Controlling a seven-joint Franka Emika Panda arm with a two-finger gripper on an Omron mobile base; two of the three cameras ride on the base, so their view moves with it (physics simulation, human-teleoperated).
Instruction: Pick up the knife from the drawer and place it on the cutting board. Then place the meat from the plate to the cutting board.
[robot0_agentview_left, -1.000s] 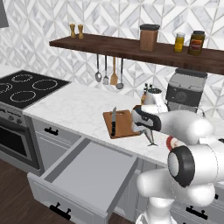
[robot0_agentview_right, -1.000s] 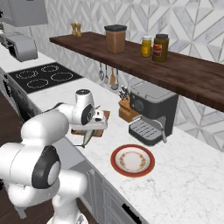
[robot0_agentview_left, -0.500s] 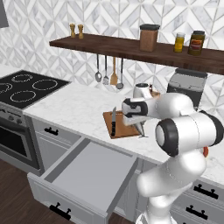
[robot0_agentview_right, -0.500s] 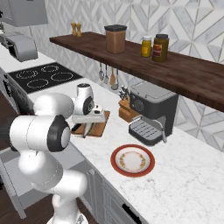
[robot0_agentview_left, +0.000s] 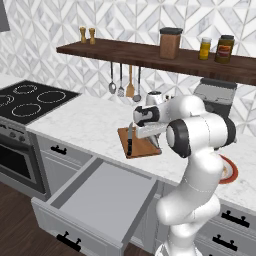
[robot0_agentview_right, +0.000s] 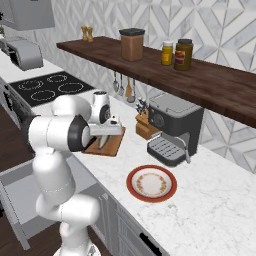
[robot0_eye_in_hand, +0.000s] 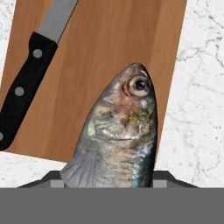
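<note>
**Fish gripped over the board**

End effector (robot0_eye_in_hand: 107, 186) clamped on the scaly silver-grey fish-shaped meat (robot0_eye_in_hand: 116, 135), low centre of hand view, above the flat brown wooden cutting board (robot0_eye_in_hand: 100, 52). Upper left: black-handled, steel-bladed knife (robot0_eye_in_hand: 30, 74) lying on board. White marbled bench (robot0_eye_in_hand: 197, 109) at right.

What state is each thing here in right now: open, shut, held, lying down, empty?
drawer: pulled open, flat inside bare.
knife: lying flat on the cutting board.
cutting board: flat on the counter, carrying the knife.
meat: a fish, held in the jaws above the board.
gripper: jaws closed on the meat.
plate: on the counter, nothing on it.
</note>
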